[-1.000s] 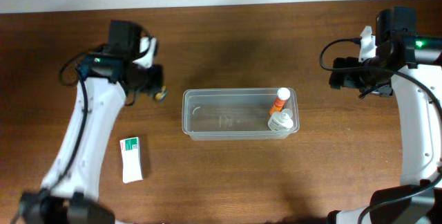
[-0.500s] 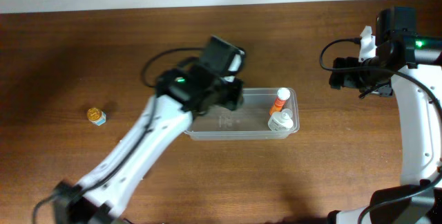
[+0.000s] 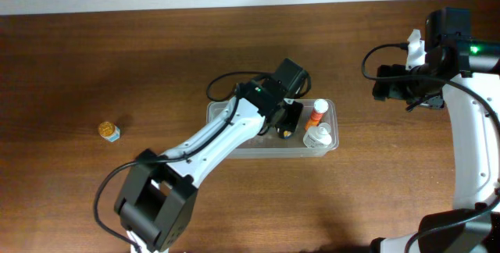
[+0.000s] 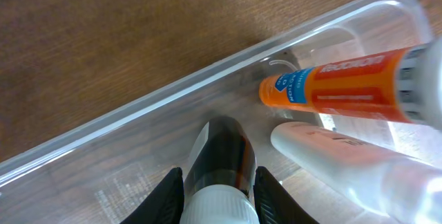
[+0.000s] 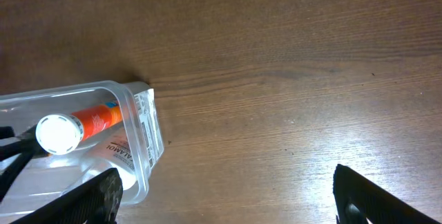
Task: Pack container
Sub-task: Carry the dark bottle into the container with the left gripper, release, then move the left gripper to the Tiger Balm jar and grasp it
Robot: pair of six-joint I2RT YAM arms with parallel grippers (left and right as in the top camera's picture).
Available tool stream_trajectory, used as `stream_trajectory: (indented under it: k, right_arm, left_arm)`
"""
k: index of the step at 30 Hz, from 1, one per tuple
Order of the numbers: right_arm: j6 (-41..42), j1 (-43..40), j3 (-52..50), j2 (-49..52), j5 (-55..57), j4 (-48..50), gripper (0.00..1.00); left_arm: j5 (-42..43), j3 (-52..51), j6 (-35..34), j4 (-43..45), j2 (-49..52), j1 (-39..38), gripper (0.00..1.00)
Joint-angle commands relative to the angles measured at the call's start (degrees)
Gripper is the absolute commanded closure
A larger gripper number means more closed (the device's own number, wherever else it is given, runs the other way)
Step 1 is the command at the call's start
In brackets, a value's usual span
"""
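The clear plastic container [image 3: 334, 122] sits mid-table. An orange tube [image 3: 316, 114] and a white bottle [image 3: 318, 136] lie in its right end. My left gripper [image 3: 286, 125] is inside the container, just left of them, shut on a dark bottle with a white cap [image 4: 222, 156]. The left wrist view shows the orange tube [image 4: 338, 86], the white bottle [image 4: 345, 162] and the container rim [image 4: 138, 106]. My right gripper [image 5: 228, 203] is open and empty above bare table, right of the container [image 5: 148, 141].
A small yellow bottle [image 3: 108, 131] stands on the table at the far left. The left arm stretches diagonally across the container's left half. The table's back edge runs along the top of the overhead view.
My left arm has swung from the far left to the container and reached into its right part. The white-green box seen a second ago is gone from view. The right arm has not moved.
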Motion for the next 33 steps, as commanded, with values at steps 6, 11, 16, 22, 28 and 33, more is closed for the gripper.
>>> stream_trajectory:
  k: [6, 11, 16, 22, 28, 33]
  right_arm:
    - [0.37, -0.15, -0.20, 0.09, -0.31, -0.09, 0.10]
    - [0.20, -0.15, -0.20, 0.09, -0.31, -0.24, 0.11]
    - [0.17, -0.17, -0.20, 0.09, -0.31, -0.22, 0.10]
    - [0.17, -0.15, -0.20, 0.09, -0.31, -0.20, 0.10]
    - [0.17, -0.15, -0.20, 0.09, -0.31, -0.22, 0.10]
    - [0.17, -0.15, -0.20, 0.09, -0.31, -0.24, 0.10]
  left_arm:
    - [-0.39, 0.37, -0.70, 0.31, -0.20, 0.00, 0.30]
    - [-1.18, 3.82, 2.14, -3.89, -3.91, 0.55, 0.22]
    - [-11.67, 8.81, 2.12, -12.24, -12.46, 3.72, 0.05]
    - [-20.22, 9.18, 2.08, -18.91, -22.53, 16.24, 0.01]
    - [-16.65, 8.55, 2.10, -23.37, -22.08, 37.00, 0.01]
    - [-10.10, 6.05, 2.05, -23.56, -17.00, 50.27, 0.00]
